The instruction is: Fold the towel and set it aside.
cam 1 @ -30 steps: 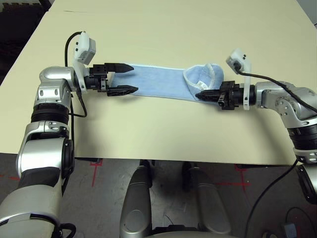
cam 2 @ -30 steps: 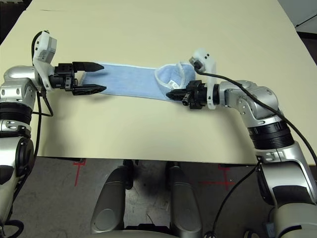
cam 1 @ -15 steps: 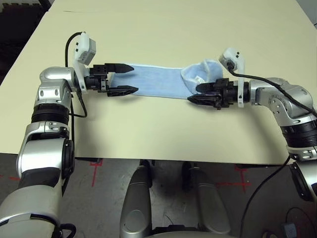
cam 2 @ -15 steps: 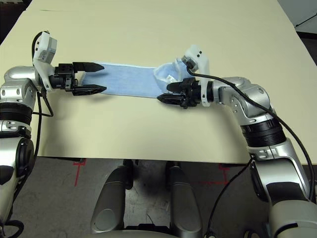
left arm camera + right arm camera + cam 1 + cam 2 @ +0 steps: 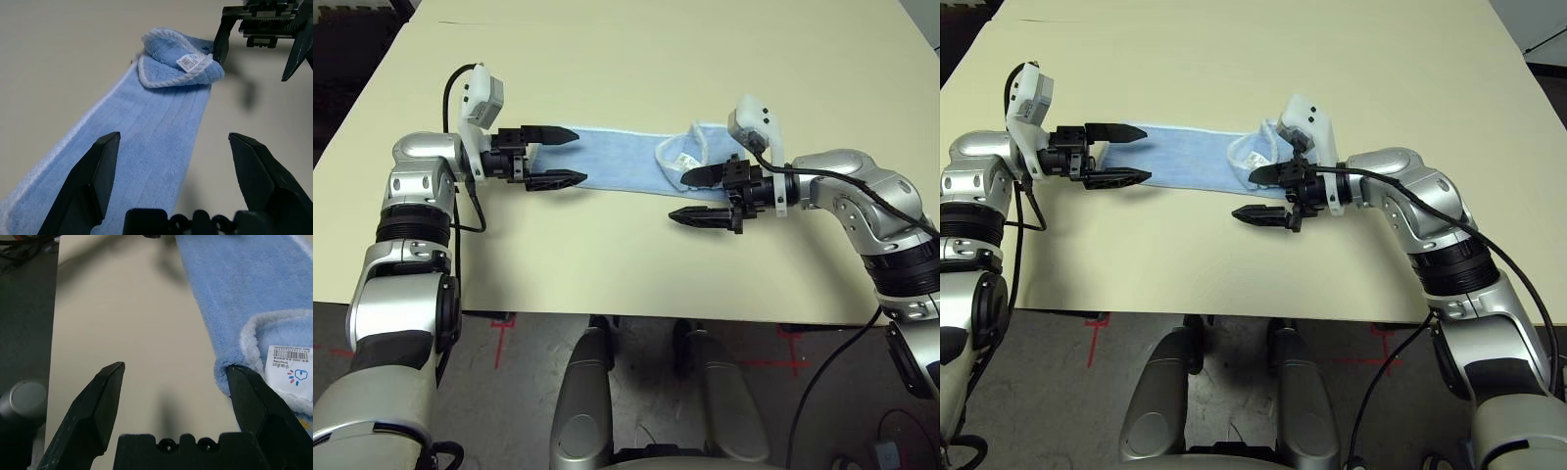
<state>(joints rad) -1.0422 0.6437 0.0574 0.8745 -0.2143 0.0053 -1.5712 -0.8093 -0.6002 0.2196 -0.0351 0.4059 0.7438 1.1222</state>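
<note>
The towel (image 5: pixel 617 162) is a light-blue strip lying flat across the table, its long sides running left to right. Its right end (image 5: pixel 690 155) is curled back over itself, and a white label (image 5: pixel 291 369) shows there. My left gripper (image 5: pixel 579 155) is open at the towel's left end, one finger (image 5: pixel 93 186) on each side of the cloth. My right gripper (image 5: pixel 677 197) is open at the curled end. Its far finger (image 5: pixel 705 174) touches the cloth and its near finger rests over bare table. The left wrist view also shows the right gripper (image 5: pixel 259 34) beyond the fold.
The beige table (image 5: pixel 656 59) stretches far behind the towel, with a wide bare band in front of it up to the front edge (image 5: pixel 636 315). Dark floor (image 5: pixel 352 69) lies past the left edge. Black cables (image 5: pixel 460 117) loop from both wrist cameras.
My right gripper opened and let go of the towel's right end, then moved left toward the middle. The curled end now lies further left. The left arm has not moved.
</note>
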